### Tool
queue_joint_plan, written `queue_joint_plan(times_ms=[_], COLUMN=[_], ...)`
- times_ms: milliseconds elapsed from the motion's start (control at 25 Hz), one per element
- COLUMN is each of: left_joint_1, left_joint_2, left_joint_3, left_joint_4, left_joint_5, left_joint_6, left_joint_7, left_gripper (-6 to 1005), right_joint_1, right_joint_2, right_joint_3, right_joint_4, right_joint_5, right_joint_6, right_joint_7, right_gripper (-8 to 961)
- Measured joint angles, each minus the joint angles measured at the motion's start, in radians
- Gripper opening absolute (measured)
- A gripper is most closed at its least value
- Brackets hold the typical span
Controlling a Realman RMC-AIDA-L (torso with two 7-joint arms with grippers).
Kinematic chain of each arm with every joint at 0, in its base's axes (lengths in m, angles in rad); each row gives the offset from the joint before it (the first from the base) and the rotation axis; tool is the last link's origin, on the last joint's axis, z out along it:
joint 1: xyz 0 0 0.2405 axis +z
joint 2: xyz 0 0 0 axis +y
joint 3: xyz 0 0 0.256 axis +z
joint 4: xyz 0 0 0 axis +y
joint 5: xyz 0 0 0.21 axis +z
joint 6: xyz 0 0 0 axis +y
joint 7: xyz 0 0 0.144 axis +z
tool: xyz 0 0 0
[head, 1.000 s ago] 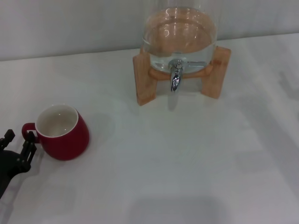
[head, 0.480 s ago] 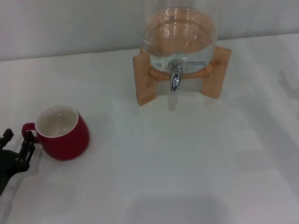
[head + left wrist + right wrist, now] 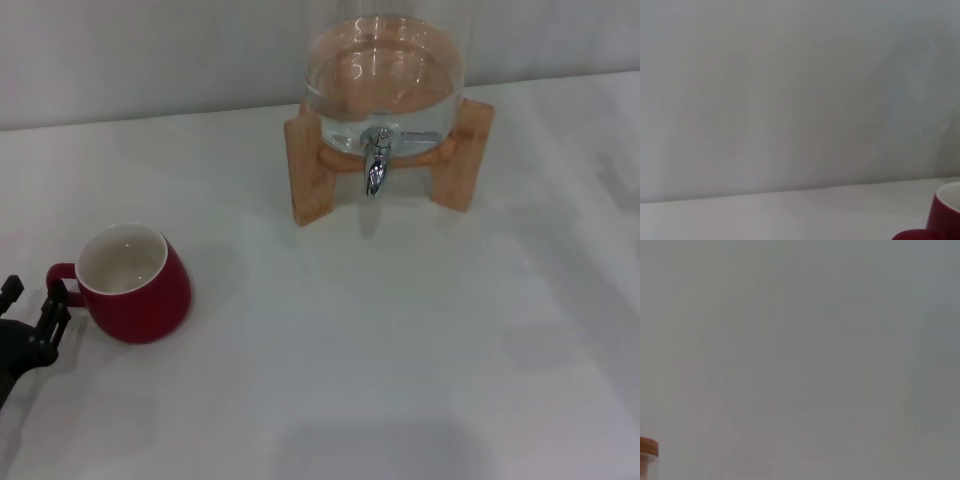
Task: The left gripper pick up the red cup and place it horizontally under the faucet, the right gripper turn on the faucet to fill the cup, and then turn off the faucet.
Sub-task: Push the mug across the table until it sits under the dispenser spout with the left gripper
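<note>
Now the left end effector [image 3: 33, 308], fingers apart, holds nothing, one finger beside the cup's [image 3: 135, 284] handle near the counter's [image 3: 400, 340] left edge.

Red cup [image 3: 134, 284] — glossy, white inside, upright and empty, handle toward the robot's left. Faucet [image 3: 376, 162] — chrome, spout down, well apart from the cup.
</note>
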Motion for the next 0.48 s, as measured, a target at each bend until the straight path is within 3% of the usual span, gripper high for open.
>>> queue_joint_plan(times_ms=[480], left_joint_1=[-0.026], left_joint_2=[0.004], left_joint_3=[0.0], left_joint_4=[0.001], left_joint_5=[0.002], left_joint_6=[0.008], left_joint_7=[0.0], left_gripper=[507], right_joint_1=[-0.004], right_joint_2=[0.001], right_joint_3=[0.0], right_joint_4=[0.0], right_joint_5=[0.0], right_joint_6=[-0.005], right_joint_7=[0.0], right_gripper=[841])
